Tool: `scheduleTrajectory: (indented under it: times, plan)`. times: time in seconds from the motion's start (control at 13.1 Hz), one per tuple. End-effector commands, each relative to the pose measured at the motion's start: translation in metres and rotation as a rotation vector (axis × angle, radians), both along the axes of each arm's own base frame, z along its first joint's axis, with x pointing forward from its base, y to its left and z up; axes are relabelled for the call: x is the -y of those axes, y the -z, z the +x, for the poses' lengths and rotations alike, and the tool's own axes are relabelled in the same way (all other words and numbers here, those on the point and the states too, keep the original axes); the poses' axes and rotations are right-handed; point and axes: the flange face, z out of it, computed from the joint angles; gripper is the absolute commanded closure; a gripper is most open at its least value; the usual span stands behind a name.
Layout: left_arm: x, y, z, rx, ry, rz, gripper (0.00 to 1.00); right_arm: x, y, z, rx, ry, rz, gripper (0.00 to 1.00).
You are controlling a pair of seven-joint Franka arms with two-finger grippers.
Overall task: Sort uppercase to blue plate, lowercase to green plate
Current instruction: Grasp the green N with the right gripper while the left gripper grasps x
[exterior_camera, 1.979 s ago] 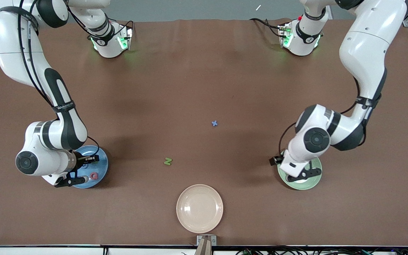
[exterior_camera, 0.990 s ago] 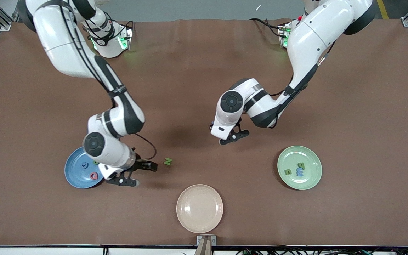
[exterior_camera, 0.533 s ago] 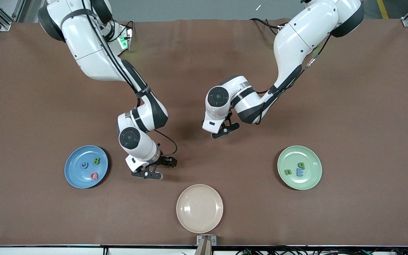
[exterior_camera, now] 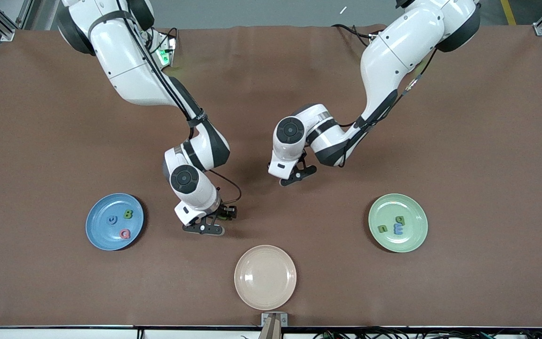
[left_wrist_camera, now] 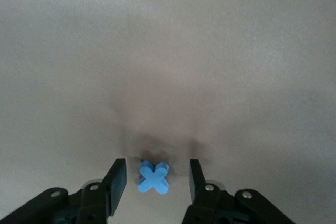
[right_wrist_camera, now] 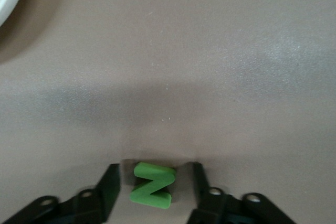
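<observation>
two letters left on the counter (exterior_camera: 64, 292). my left gripper (left_wrist_camera: 156, 181) straddles the small blue foam x (left_wrist_camera: 153, 177), spread with gaps each side. my right gripper (right_wrist_camera: 152, 182) brackets the green foam capital n (right_wrist_camera: 151, 184), not yet pinching.

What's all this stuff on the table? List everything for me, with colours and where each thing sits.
blue plate: one, blue, toward the right arm's end; holds blue C, green B, pink-red Q.
green plate: one, pale green, toward the left arm's end; holds blue m, green n, green stemmed letter.
cream plate: one, beige, nearest the front camera.
green N: one, between the right gripper's fingers.
blue x: one, between the left gripper's fingers.
right gripper: black, low over the N.
left gripper: black, low around the x.
</observation>
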Motion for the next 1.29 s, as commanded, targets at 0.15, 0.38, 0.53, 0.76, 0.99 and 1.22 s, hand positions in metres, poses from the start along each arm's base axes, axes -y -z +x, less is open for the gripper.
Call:
scheduleTrajectory:
  times: [0.15, 0.38, 0.53, 0.76, 0.99, 1.22]
  plan:
    - [0.002, 0.003, 0.001, 0.016, -0.009, 0.006, 0.48, 0.0, -0.002, 0.001, 0.007, 0.015, -0.014, 0.88]
    - [0.001, 0.006, 0.001, 0.011, -0.015, 0.006, 0.5, 0.025, -0.023, 0.021, 0.02, 0.042, -0.017, 0.96]
    - [0.002, 0.009, 0.0, 0.007, -0.011, 0.008, 0.52, 0.063, -0.051, 0.045, -0.035, 0.041, -0.058, 0.96]
    - [0.002, 0.012, -0.002, 0.002, -0.01, 0.01, 0.58, 0.142, -0.067, 0.07, -0.09, -0.067, -0.078, 0.96]
    - [0.0, 0.014, 0.0, 0.0, -0.007, 0.01, 0.86, 0.227, -0.066, 0.086, -0.094, -0.198, -0.071, 0.95]
    - [-0.006, 0.006, 0.01, 0.014, -0.005, 0.003, 1.0, 0.293, -0.063, 0.091, -0.096, -0.309, -0.069, 0.95]
